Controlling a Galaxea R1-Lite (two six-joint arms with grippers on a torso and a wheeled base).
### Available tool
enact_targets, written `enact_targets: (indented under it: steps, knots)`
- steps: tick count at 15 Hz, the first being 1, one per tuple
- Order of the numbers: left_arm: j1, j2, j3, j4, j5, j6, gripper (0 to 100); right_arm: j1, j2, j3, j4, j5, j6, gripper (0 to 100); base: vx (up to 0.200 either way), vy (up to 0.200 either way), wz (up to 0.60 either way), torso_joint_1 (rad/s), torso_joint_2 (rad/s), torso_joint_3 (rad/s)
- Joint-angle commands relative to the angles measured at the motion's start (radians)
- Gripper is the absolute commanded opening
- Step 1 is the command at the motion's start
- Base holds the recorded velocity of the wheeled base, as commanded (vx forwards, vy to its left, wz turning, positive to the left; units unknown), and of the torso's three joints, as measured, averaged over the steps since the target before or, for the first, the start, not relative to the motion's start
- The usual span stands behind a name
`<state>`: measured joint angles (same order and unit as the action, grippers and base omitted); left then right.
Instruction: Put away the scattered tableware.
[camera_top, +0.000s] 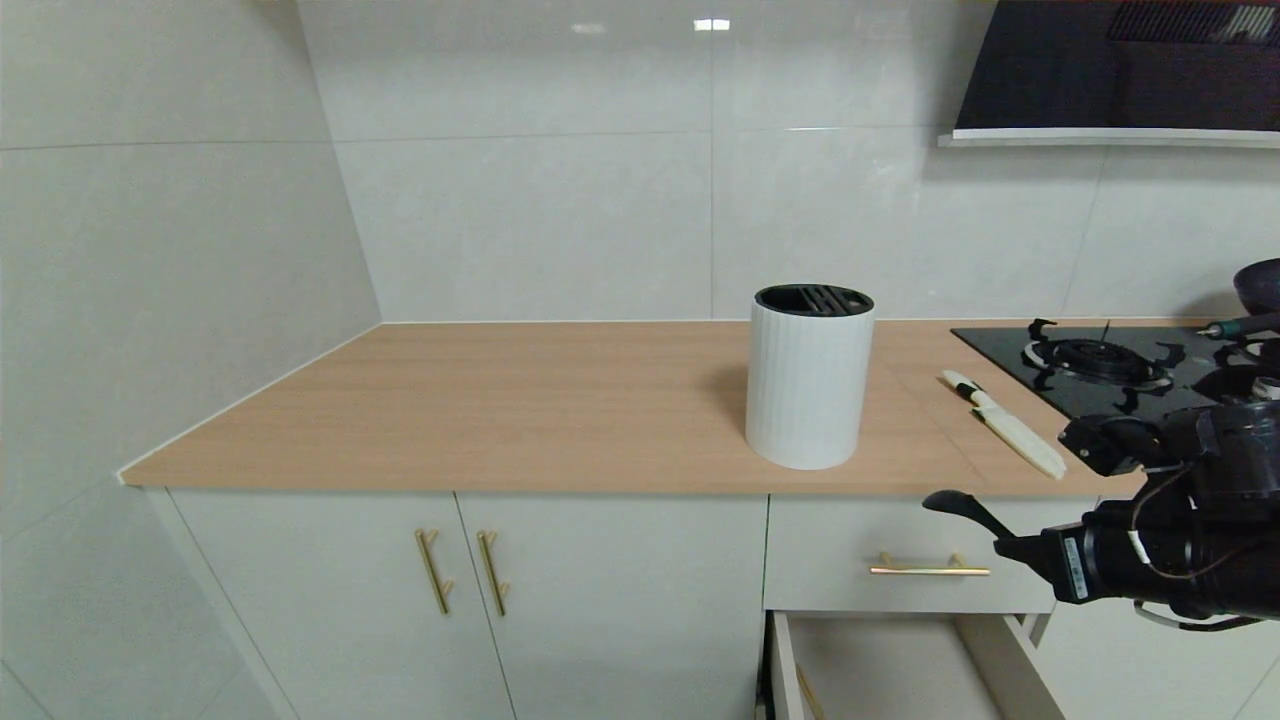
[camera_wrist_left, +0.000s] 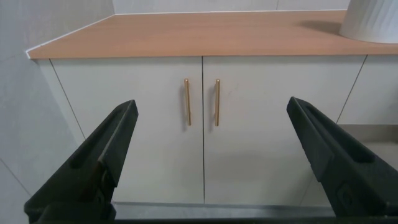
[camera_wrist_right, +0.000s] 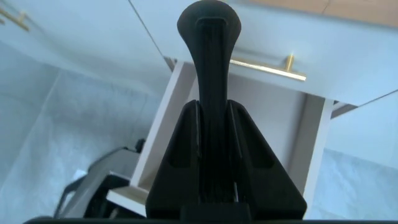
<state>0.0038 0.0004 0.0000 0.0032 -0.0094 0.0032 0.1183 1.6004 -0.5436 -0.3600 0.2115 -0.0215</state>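
A white ribbed holder (camera_top: 808, 380) with a black slotted top stands upright on the wooden counter (camera_top: 520, 410). To its right a cream-handled knife (camera_top: 1005, 425) lies flat beside the stove. My right gripper (camera_top: 1015, 548) hangs in front of the drawers, below the counter edge, shut on a black utensil (camera_top: 955, 505) whose rounded end sticks out past the fingers. The right wrist view has this gripper (camera_wrist_right: 214, 143) clamped on the black utensil (camera_wrist_right: 208, 37) above the open drawer (camera_wrist_right: 273, 112). My left gripper (camera_wrist_left: 211, 109) is open, low, facing the cabinet doors (camera_wrist_left: 249, 143).
The lower drawer (camera_top: 1000, 665) is pulled out under a closed drawer with a gold handle (camera_top: 928, 570). A black gas stove (camera_top: 1100, 365) fills the counter's right end, under a range hood (camera_top: 1120, 70). The counter's left half is bare wood, bounded by tiled walls.
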Motion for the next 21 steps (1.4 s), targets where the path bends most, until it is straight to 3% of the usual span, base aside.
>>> enact_targets:
  steps: [1,9,21]
  knots:
    - [0.001,0.0,0.0,0.0,0.0,0.0,100,0.006,0.024,0.011,0.0,-0.001,-0.028,0,0.0,0.0,0.0,0.0,0.0,0.0]
    - [0.001,0.0,0.0,0.0,0.0,0.0,100,0.006,0.081,0.027,-0.05,-0.001,-0.031,0,0.0,0.0,0.0,-0.019,0.03,0.025]
    - [0.001,0.0,0.0,0.0,0.0,0.0,100,0.009,0.102,0.034,-0.057,-0.001,-0.049,0,0.0,0.0,0.0,-0.182,0.46,0.266]
